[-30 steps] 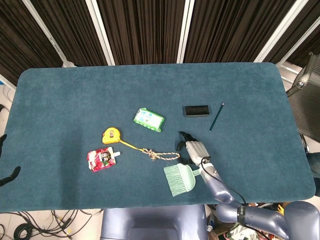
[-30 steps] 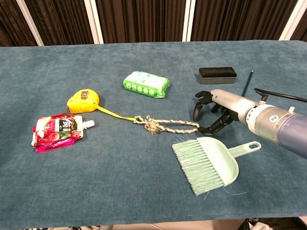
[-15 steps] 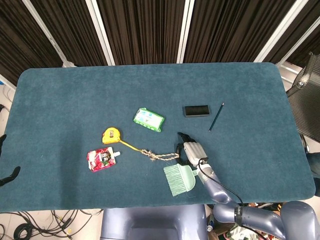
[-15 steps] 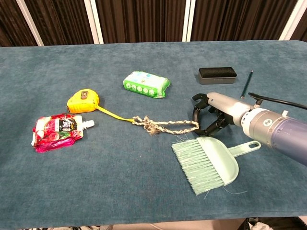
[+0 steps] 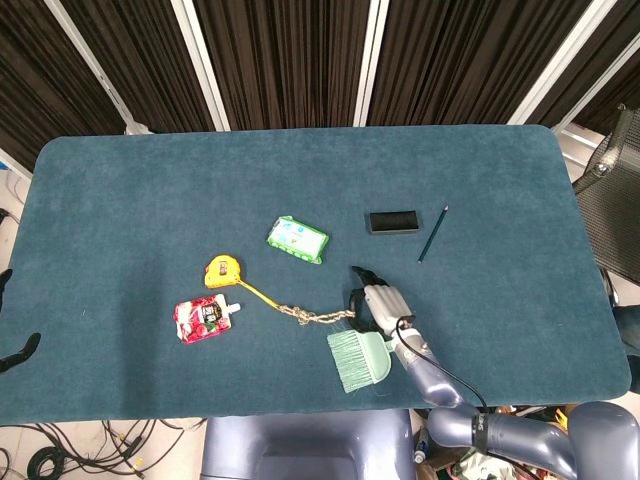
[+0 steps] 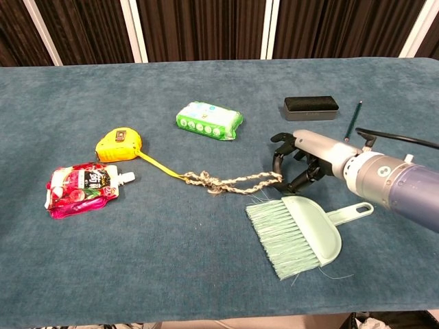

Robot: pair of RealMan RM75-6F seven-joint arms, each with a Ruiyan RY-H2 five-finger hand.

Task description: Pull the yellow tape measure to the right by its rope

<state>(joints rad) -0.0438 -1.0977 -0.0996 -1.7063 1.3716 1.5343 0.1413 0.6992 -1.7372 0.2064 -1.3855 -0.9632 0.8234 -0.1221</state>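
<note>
R hand (image 6: 300, 166), mid-frame, has crept left w/ fingers now curled at the rope (image 6: 230, 182) end, grip unclear; tape (image 6: 119, 144) unmoved at left by pouch (image 6: 81, 188), so pull not begun.

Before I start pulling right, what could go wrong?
The right robot hand sits at the rope loop's end, but whether it has a firm hold is unclear; it may slip free. The green brush lies just beside it and could be nudged. The slack rope may tighten before the yellow tape measure moves.

Teal table (image 5: 150, 180) bears tape measure (image 5: 222, 270), brush (image 5: 360, 360), perhaps wipes (image 5: 297, 238).
</note>
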